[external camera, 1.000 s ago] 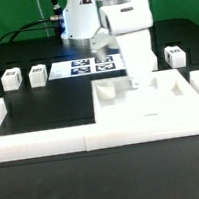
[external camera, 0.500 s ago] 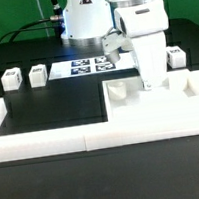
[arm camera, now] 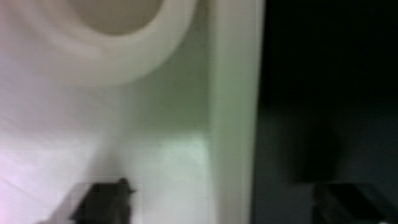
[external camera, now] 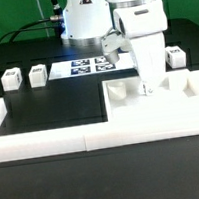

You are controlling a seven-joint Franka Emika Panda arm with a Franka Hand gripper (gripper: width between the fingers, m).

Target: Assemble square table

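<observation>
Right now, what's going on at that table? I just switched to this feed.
The arm's gripper is down at the white tabletop, which lies flat on the exterior view's right, next to the border wall. The wrist view shows it open, straddling the tabletop's edge near a corner hole, with one finger over the black table. Three leg posts stand loose behind it, and none is fitted.
</observation>
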